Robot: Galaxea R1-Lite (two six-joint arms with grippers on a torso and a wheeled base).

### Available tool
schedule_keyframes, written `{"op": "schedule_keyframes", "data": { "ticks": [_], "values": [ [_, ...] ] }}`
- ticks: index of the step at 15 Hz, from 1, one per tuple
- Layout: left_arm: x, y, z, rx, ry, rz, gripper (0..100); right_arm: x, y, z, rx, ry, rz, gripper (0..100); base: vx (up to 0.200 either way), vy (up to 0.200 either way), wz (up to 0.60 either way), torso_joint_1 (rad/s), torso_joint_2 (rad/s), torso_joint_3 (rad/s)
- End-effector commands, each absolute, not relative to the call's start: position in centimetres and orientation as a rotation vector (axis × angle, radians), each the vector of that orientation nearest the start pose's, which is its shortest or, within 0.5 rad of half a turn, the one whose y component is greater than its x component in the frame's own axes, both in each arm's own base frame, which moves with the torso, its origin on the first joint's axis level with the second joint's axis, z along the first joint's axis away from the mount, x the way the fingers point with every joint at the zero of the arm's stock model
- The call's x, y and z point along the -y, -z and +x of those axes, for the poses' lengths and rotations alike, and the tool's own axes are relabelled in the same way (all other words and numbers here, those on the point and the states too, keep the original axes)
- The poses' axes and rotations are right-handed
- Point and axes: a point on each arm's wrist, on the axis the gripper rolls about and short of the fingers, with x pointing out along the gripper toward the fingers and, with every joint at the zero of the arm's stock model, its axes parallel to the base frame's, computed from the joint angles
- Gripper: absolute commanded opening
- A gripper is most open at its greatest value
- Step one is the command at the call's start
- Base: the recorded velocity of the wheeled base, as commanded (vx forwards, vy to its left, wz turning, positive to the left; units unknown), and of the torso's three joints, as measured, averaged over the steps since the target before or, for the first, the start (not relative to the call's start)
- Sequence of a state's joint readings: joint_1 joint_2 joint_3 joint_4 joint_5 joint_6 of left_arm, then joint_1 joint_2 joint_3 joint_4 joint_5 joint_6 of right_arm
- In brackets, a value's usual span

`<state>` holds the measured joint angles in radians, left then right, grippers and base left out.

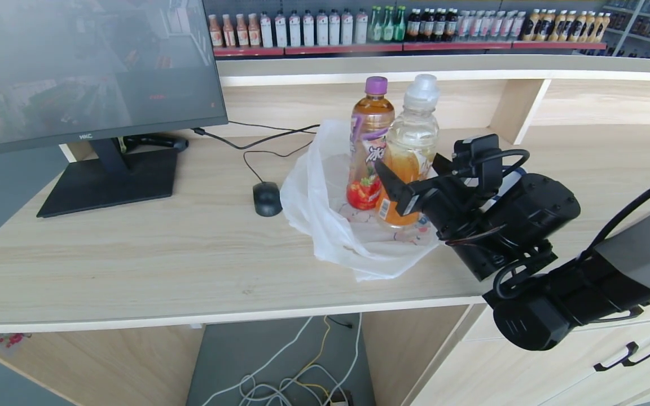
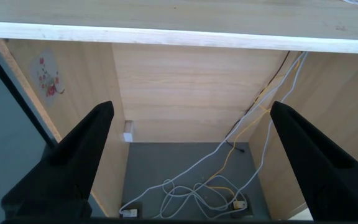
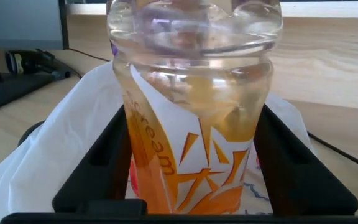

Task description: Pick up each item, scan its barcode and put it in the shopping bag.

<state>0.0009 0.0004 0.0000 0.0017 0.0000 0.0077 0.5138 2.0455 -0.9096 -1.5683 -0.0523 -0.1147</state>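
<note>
A clear bottle with an orange label and white cap [image 1: 413,144] stands upright inside the white plastic shopping bag [image 1: 325,220] on the wooden counter. My right gripper [image 1: 407,189] is open around its lower half, one finger on each side of the bottle [image 3: 191,124]. Next to it in the bag [image 3: 61,137] stands a tea bottle with a purple cap [image 1: 370,141], touching or nearly touching it. My left gripper [image 2: 191,124] hangs open below the counter's front edge, nothing between its fingers, facing the cables on the floor.
A monitor [image 1: 77,67] on a black stand fills the counter's left side, with a black handheld device [image 1: 156,141] behind the stand. A black mouse [image 1: 267,198] lies just left of the bag. A raised shelf wall [image 1: 471,73] runs behind the bag.
</note>
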Motion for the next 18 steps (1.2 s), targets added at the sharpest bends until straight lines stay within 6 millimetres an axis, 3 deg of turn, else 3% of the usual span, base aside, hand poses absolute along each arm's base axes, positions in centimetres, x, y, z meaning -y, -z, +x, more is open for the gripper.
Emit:
{"op": "schedule_keyframes", "data": {
  "ticks": [1,9,12,18],
  "values": [
    [0.0,-7.5,-2.3,-0.002,-0.002,0.008,100,-18.2,-18.3,32.4,0.446,-0.431,0.011,100,0.0,0.0,0.0,0.0,0.0,0.0],
    [0.0,-7.5,-2.3,-0.002,-0.002,0.008,100,-17.4,-19.3,31.4,0.459,-0.424,0.015,100,0.0,0.0,0.0,0.0,0.0,0.0],
    [0.0,-7.5,-2.3,-0.002,-0.002,0.008,100,-15.6,-19.8,30.2,0.448,-0.398,0.006,100,0.0,0.0,0.0,0.0,0.0,0.0],
    [0.0,-7.5,-2.3,-0.002,-0.002,0.008,100,-11.1,-22.7,22.4,0.489,-0.376,0.009,100,0.0,0.0,0.0,0.0,0.0,0.0]
  ]
}}
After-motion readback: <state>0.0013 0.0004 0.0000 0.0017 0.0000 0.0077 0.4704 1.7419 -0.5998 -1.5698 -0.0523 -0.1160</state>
